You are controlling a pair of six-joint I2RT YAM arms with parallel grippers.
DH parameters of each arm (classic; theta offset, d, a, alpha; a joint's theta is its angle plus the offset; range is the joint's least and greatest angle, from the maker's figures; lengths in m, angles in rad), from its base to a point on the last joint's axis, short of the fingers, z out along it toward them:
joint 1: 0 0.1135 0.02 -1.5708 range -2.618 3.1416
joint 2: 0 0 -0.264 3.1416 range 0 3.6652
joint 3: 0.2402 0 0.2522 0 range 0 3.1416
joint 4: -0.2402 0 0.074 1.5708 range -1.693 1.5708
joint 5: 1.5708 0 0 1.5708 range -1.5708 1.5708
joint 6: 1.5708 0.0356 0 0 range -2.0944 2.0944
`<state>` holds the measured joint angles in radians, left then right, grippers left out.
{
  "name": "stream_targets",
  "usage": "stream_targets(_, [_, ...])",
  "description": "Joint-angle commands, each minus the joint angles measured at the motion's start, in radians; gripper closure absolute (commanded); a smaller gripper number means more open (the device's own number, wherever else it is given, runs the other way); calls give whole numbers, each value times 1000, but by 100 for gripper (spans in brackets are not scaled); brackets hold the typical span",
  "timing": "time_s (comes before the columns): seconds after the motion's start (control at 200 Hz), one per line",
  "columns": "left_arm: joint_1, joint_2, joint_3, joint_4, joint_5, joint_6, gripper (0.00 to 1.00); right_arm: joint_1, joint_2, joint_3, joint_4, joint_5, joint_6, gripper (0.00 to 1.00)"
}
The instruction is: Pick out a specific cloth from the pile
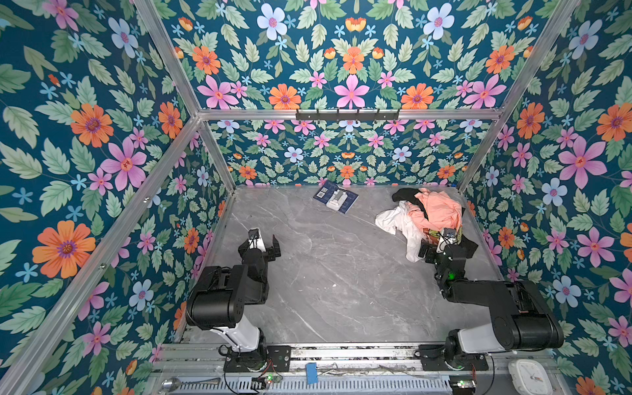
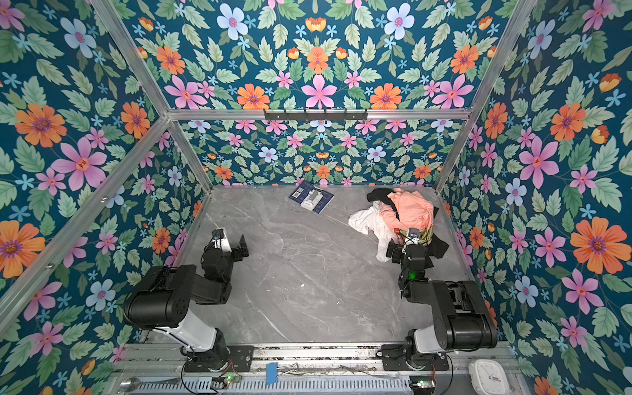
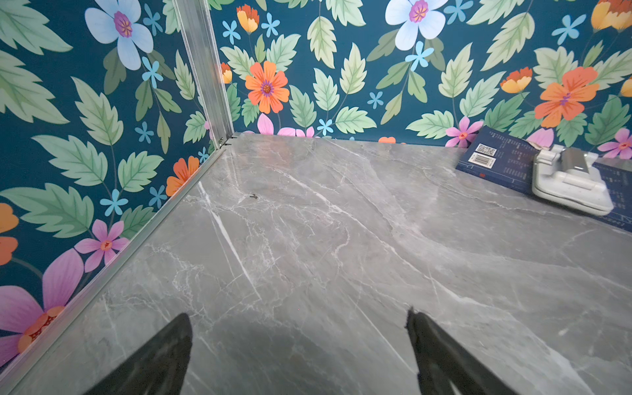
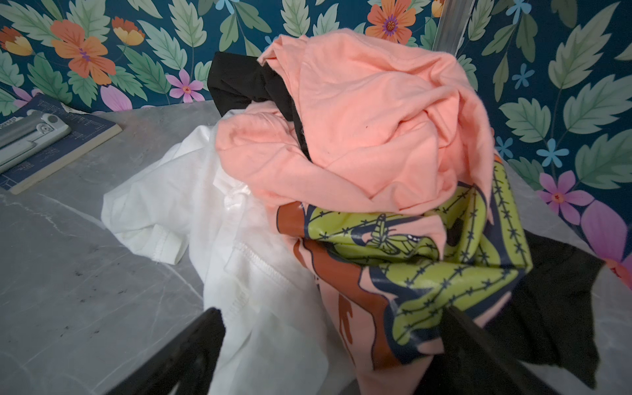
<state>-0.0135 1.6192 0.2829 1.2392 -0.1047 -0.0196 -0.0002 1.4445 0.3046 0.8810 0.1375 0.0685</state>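
Observation:
The pile lies at the back right of the marble table in both top views. It heaps a peach-pink printed garment over a black garment. The cloth is white and wrinkly and spreads from the pile's left side onto the table. My right gripper is open at the pile's near edge. Its fingers straddle a fold of the cloth and the peach-pink garment's printed hem. My left gripper is open over bare table at the left, far from the pile.
A dark blue book with a white device on it lies at the back centre. Flowered walls enclose the table on three sides, and the pile sits near the right wall. A white clock rests on the front rail.

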Motion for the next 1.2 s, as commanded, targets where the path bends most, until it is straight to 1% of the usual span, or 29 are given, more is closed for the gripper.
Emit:
stream_targets(0.0, [1, -2, -1, 22, 2, 9, 0, 0, -4, 1, 12, -3, 4, 1])
stream_targets(1.195, [-3, -2, 0, 22, -4, 12, 0, 6, -6, -8, 31, 14, -5, 1])
